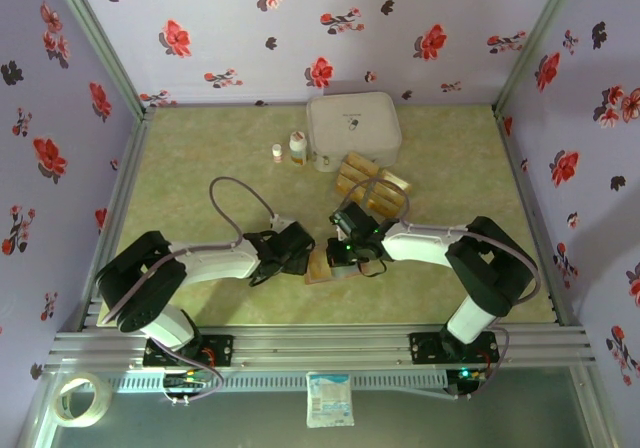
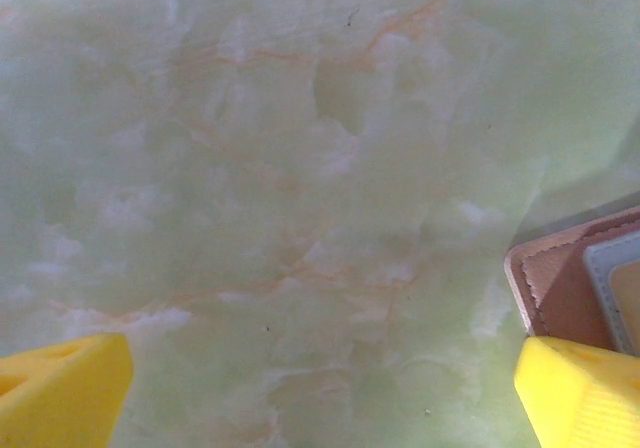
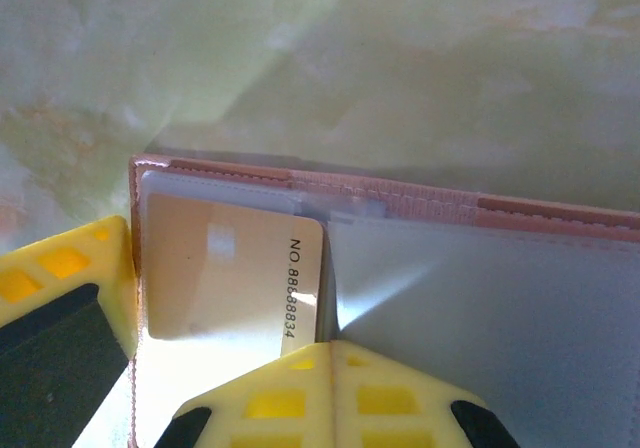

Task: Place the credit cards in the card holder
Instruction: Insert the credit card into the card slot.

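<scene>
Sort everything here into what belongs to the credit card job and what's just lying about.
Job:
- card holder, lying open
- one credit card lying in it
- loose credit cards, piled beside the white case

Lying about:
- white zip case
- two small bottles
- tape roll and packet, beyond the table's near edge

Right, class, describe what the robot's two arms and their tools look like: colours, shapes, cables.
Both the left arm and right arm have smooth white forearm shells between bulky black joints. A grey cable loops off the left arm. The left tool and right tool have bright yellow plastic fingers; the right one's show hollow, ribbed cells.
</scene>
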### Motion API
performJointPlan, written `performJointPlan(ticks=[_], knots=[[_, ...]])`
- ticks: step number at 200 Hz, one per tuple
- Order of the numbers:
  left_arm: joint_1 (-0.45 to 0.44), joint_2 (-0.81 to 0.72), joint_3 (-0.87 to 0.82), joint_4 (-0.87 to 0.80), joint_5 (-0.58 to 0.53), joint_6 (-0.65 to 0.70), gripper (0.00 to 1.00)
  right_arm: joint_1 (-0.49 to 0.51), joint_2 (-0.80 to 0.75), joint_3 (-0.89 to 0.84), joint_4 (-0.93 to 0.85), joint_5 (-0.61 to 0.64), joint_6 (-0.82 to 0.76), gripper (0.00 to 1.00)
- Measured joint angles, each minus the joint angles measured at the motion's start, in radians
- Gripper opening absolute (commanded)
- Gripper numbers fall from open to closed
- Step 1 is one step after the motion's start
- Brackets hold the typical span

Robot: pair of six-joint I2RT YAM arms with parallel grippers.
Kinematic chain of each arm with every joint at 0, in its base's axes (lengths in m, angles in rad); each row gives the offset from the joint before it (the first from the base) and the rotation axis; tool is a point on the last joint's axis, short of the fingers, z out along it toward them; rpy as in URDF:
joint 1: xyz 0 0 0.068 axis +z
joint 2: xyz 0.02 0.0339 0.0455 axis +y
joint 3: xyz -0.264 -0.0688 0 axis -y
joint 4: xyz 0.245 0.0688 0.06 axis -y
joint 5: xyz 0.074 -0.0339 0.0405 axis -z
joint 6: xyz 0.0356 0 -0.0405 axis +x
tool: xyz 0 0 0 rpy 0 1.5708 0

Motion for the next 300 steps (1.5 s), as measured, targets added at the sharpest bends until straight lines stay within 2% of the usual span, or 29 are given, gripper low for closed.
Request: performJointPlan(ticks=[18, 33, 63, 103, 181, 300], knots=[[0.016, -0.020, -0.011, -0.002, 0.012, 0.000, 1.00, 0.004, -0.017, 0.000, -0.018, 0.008, 0.000, 0.10], [0.036, -0.052, -0.025, -0.013, 0.014, 0.000, 1.00, 0.006, -0.043, 0.000, -0.035, 0.016, -0.003, 0.11], [0.068, -0.145, -0.050, -0.038, 0.014, 0.000, 1.00, 0.007, -0.089, 0.000, -0.053, 0.031, -0.003, 0.11], [0.072, -0.196, -0.061, -0.054, 0.039, 0.000, 1.00, 0.007, -0.095, -0.009, -0.049, 0.030, 0.002, 0.04], [0.064, -0.151, -0.074, -0.036, 0.090, -0.001, 1.00, 0.019, -0.076, -0.018, -0.031, 0.029, 0.022, 0.02], [0.047, -0.059, -0.050, -0.017, 0.099, 0.000, 1.00, 0.020, -0.026, -0.018, 0.005, 0.028, 0.026, 0.02]])
